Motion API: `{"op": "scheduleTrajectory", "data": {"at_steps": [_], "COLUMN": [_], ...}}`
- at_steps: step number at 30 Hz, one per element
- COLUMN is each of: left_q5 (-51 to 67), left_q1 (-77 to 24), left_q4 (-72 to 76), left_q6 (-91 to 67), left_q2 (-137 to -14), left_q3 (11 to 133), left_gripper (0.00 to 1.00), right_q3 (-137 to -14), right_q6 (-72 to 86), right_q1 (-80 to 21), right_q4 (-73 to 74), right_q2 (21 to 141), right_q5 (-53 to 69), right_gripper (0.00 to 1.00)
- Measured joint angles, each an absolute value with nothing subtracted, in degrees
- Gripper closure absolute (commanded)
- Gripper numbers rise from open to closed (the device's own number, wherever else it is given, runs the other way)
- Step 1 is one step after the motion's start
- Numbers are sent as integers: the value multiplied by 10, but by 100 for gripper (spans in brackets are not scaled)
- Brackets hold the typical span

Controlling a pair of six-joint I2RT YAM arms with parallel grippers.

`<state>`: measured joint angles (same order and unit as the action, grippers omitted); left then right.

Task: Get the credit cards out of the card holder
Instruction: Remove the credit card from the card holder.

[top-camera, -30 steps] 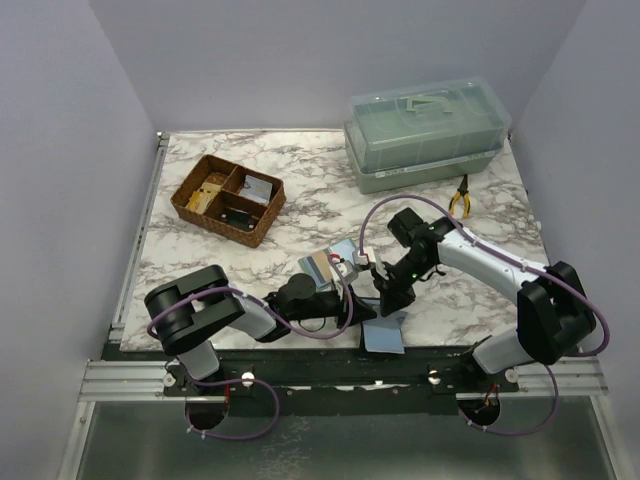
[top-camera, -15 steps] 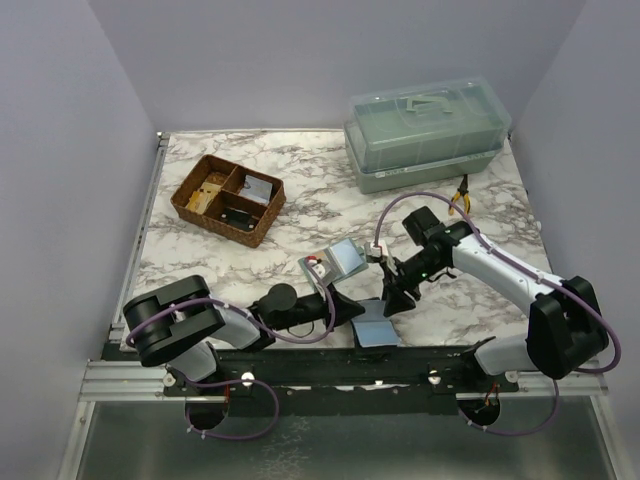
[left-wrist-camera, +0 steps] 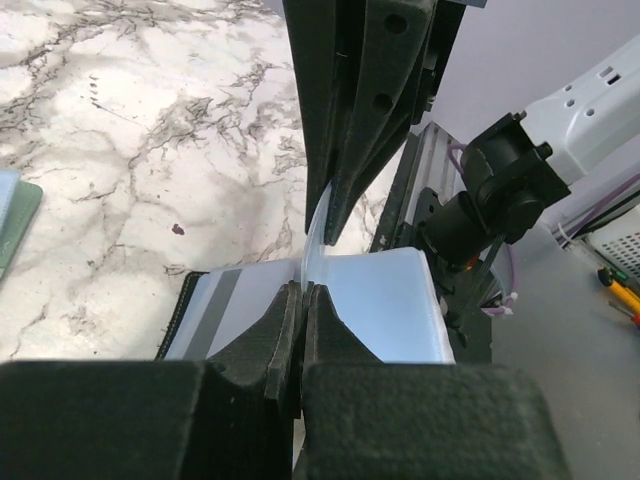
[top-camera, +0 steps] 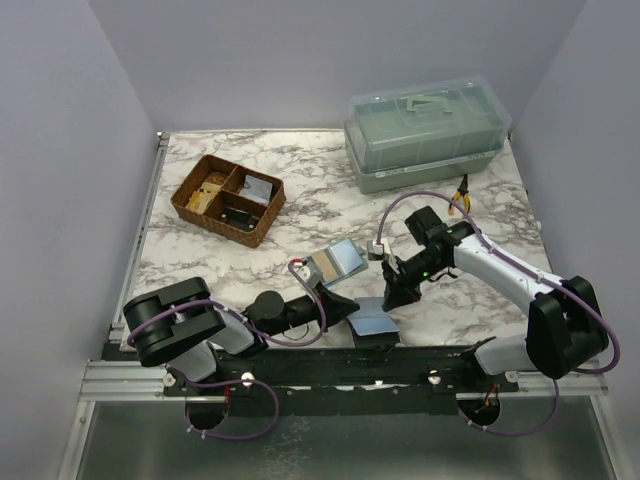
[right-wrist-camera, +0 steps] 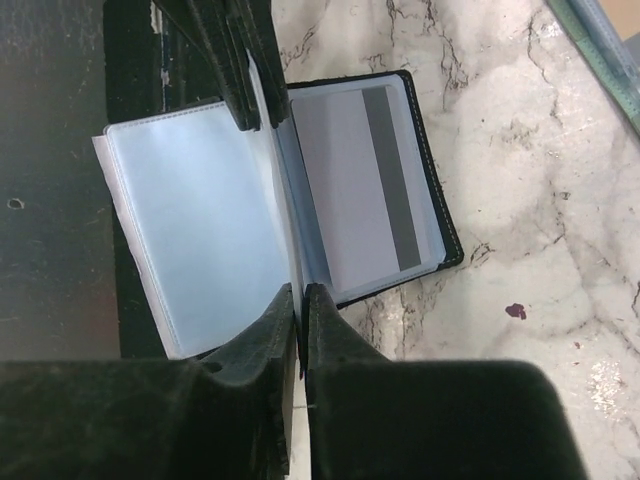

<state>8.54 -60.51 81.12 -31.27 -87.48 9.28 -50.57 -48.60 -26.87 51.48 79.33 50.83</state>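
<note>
**Higher on the left, wider on the right, both pinching**

Since a second ago the left arm has lifted its gripper a little along the near edge of the white-and-grey marbled tabletop. The right arm has swung its elbow out toward the right edge. The small black bifold card holder lies open at the near edge, just right of the middle. The left gripper is closed tight on a thin clear plastic sleeve standing up from the holder. The right gripper clamps what looks like the same sleeve from the opposite end. A pale grey credit card with a dark stripe sits inside the far pocket. Just beyond the left gripper, a pale blue rectangle may be a loose card, but the overhead view is too coarse to tell.
</note>
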Motion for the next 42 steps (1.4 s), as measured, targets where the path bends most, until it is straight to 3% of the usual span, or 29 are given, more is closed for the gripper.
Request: {"op": "scheduleTrajectory", "data": {"at_steps": [2, 4, 5, 11, 16, 21, 29, 42], "left_q5": [84, 84, 84, 81, 85, 138, 216, 234], "left_q1": [-605, -605, -605, -603, -594, -565, -562, -568], "left_q4": [813, 813, 814, 767, 636, 542, 460, 452], "left_q6": [-312, -312, -310, -295, -261, -212, -135, -104], "left_q2": [-875, -875, -875, -819, -697, -650, -721, -846], "left_q3": [92, 92, 92, 92, 112, 139, 210, 266], "left_gripper": [96, 60, 48, 2, 1, 5, 11, 39], "right_q3": [-506, -508, -510, -524, -524, -511, -513, -524], "right_q6": [-484, -485, -485, -504, -556, -619, -710, -729], "right_q1": [-269, -269, -269, -269, -269, -269, -269, -270], "right_q4": [516, 518, 520, 531, 545, 546, 555, 556], "right_q2": [794, 794, 794, 786, 782, 774, 770, 788], "right_q5": [510, 511, 511, 484, 440, 402, 399, 404], "right_gripper": [100, 100, 100, 100, 100, 100, 100, 100]}}
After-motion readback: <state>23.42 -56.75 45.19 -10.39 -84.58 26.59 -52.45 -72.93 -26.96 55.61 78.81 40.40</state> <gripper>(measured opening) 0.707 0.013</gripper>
